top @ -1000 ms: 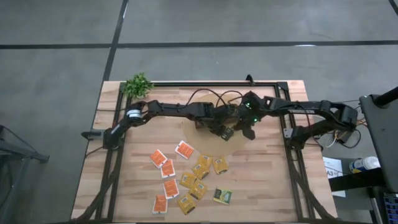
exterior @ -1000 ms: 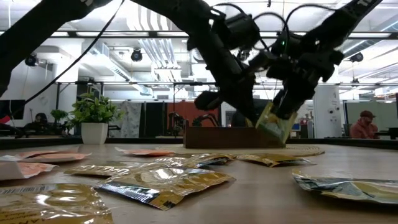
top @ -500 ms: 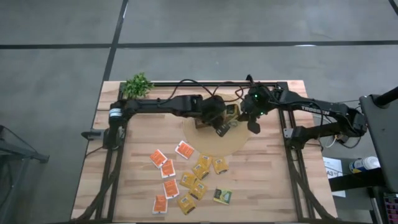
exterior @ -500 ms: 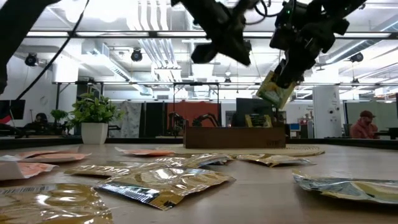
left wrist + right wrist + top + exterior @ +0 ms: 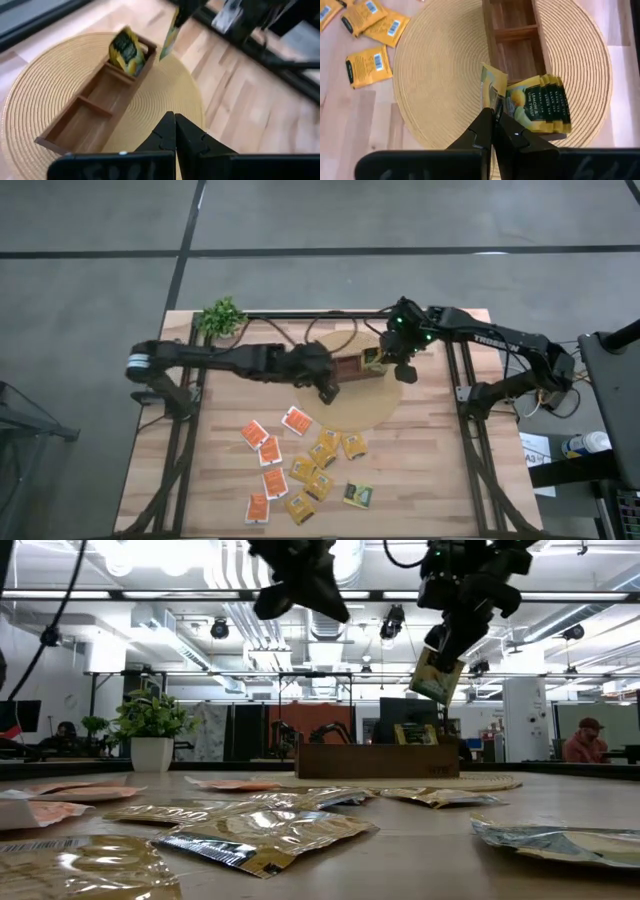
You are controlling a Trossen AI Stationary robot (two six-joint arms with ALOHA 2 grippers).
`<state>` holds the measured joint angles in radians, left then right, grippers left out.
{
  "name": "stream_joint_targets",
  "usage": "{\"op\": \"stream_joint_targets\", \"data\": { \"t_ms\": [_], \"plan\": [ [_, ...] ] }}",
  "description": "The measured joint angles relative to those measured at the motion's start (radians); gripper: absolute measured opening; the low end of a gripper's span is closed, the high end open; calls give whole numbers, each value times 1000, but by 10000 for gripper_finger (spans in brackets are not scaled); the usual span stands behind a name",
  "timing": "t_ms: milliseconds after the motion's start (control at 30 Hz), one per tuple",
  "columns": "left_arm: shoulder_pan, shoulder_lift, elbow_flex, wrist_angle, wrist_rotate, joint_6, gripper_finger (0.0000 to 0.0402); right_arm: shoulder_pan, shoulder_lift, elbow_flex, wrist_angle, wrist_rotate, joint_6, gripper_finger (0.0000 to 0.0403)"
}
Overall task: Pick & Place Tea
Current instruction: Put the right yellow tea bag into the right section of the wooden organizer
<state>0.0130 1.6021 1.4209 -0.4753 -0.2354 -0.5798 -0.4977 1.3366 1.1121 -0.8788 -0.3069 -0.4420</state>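
My right gripper [image 5: 384,361] hovers over the right end of the brown three-compartment wooden box [image 5: 352,369] and is shut on a yellow tea sachet [image 5: 437,675]. Several yellow-green sachets stand on edge in the box's end compartment, leaning on its wall. My left gripper [image 5: 326,391] is shut and empty, raised above the woven mat's near-left part, beside the box. Several orange-and-white sachets [image 5: 256,434], several yellow ones [image 5: 321,456] and a green one [image 5: 358,495] lie flat on the table's near half. My right gripper [image 5: 493,116] pinches the yellow sachet by its upper edge [image 5: 492,102] between both fingers, coming from above and pointing down. The sachet is lifted clear and hangs below the fingers [image 5: 447,638], tilted, above the box.
The box sits on a round woven mat [image 5: 375,402] in the table's far middle. A small potted plant [image 5: 220,316] stands at the far left corner. A black frame rail [image 5: 465,395] runs along the table's edges. Bare wood lies to the mat's right and left.
My left gripper has risen from the box and drawn back toward the table's left. My right gripper, keeping the sachet, has risen and moved toward the far edge, from the mat beside the box to above the box's right end.
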Motion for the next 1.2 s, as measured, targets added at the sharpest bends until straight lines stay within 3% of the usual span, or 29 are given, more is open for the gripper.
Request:
{"op": "stream_joint_targets", "data": {
  "t_ms": [233, 433, 800, 1200],
  "plan": [
    [-12, -212, -277, 281, 0, -16, 0, -10, 132, 125, -124, 126, -154, 8],
    [-11, -344, -413, 382, -2, -19, 0, -17, 225, 187, -153, 153, -219, 8],
    [-11, -422, -461, 391, -2, -3, 0, -18, 344, 291, -166, 154, -263, 8],
    [-11, -423, -460, 393, -2, 11, 0, -18, 380, 264, -183, 180, -269, 8]
  ]
}}
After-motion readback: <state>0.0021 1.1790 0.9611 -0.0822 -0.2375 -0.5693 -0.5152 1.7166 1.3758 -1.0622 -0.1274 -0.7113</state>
